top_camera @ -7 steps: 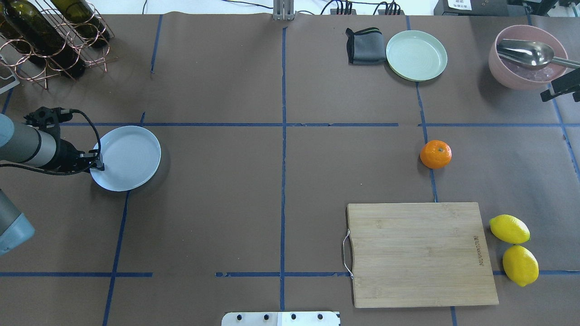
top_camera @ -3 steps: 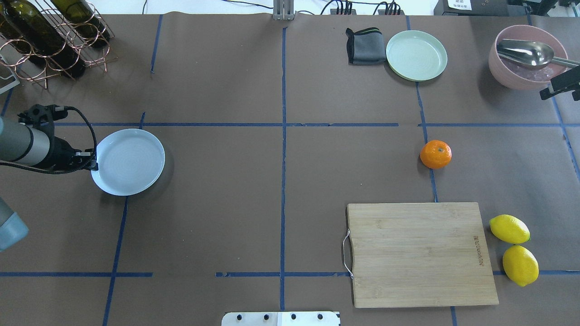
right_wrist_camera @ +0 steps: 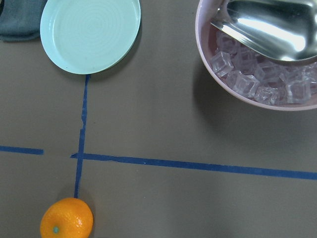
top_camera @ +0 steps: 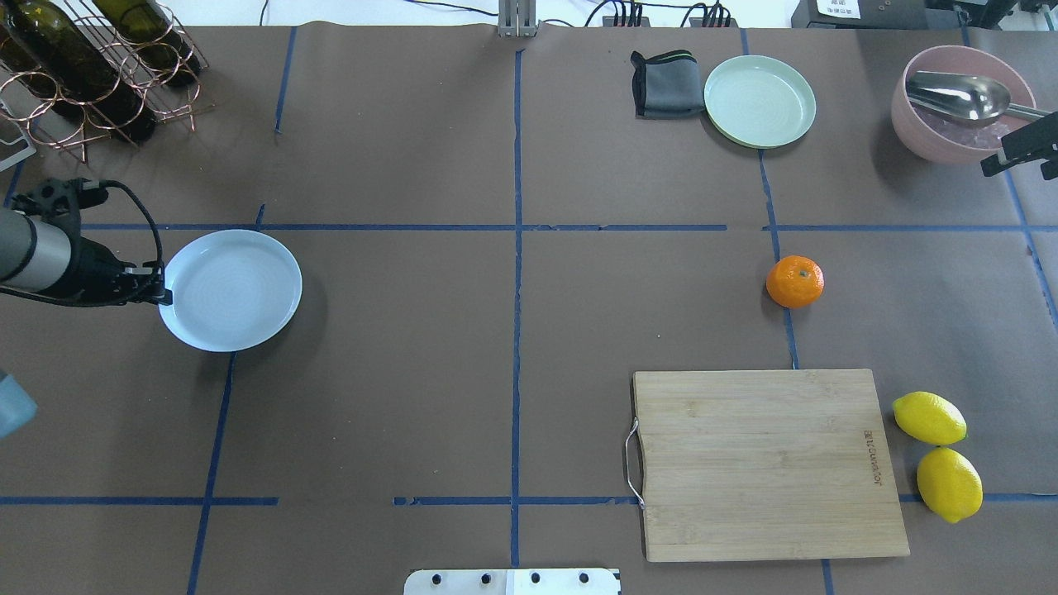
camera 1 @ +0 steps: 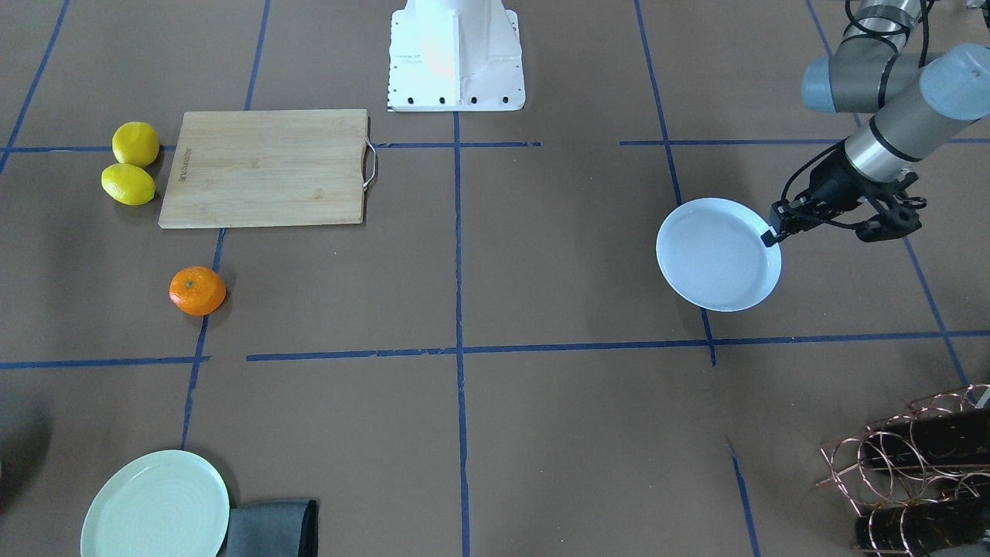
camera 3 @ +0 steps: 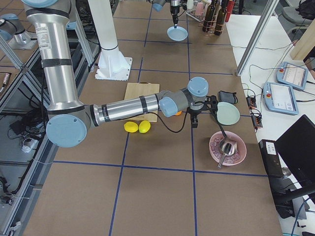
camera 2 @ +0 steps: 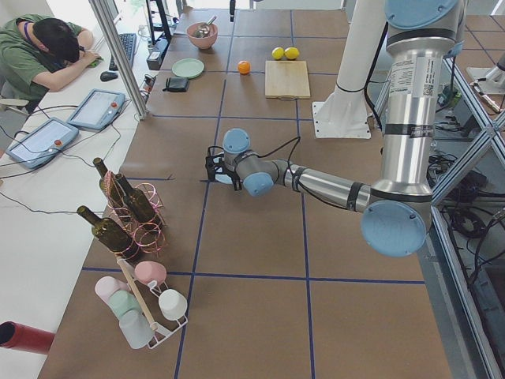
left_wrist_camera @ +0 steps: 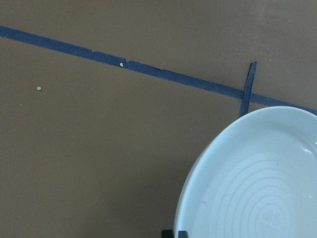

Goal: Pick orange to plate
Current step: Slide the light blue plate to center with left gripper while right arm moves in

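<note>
The orange point(top_camera: 794, 282) sits alone on the brown table, right of centre, beyond the cutting board; it also shows as the orange point(camera 1: 198, 291) and the orange point(right_wrist_camera: 66, 218). The pale bluish-white plate point(top_camera: 231, 289) is far off at the table's left, the same plate point(camera 1: 715, 255) and plate point(left_wrist_camera: 257, 183). My left gripper point(top_camera: 163, 293) is shut on the plate's left rim, also visible as the left gripper point(camera 1: 771, 236). Only a black part of my right gripper point(top_camera: 1021, 153) shows at the right edge, beside the pink bowl and well beyond the orange; I cannot tell its state.
A wooden cutting board point(top_camera: 764, 463) lies at the front right with two lemons point(top_camera: 938, 454) beside it. At the back right stand a pale green plate point(top_camera: 760, 101), a grey cloth point(top_camera: 665, 84) and a pink bowl point(top_camera: 963, 103) of ice with a ladle. A bottle rack point(top_camera: 91, 66) fills the back left corner.
My left arm has risen with the plate's rim in its gripper; the plate shifted only slightly. The right gripper's black part edged a little farther away. The orange has not moved.
</note>
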{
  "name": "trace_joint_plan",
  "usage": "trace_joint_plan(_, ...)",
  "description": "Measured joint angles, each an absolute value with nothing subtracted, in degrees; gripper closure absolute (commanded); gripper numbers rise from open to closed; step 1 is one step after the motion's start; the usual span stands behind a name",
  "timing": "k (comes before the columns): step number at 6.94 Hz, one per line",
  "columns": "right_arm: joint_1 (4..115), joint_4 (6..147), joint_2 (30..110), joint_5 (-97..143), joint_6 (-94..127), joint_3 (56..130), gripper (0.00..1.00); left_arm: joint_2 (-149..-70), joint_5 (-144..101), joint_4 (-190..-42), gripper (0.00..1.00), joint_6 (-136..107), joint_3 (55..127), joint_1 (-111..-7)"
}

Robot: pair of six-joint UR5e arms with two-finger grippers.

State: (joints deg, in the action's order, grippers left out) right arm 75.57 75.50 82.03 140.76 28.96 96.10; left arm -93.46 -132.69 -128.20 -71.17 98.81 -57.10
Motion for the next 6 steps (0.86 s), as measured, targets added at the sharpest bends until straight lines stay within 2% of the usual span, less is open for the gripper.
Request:
trace_joint_plan(2,70.71,75.44,79.46,136.79,35.46,96.70,0.00,-103.16,-133.66,-128.15,1.00,-86.18,96.10,-56.07)
trace_joint_plan(6,60.22,75.41,74.88,127.91,48.84,98.83,0.00,-119.43,-114.73,-123.65,1.00,-105.34,89.16,-37.76)
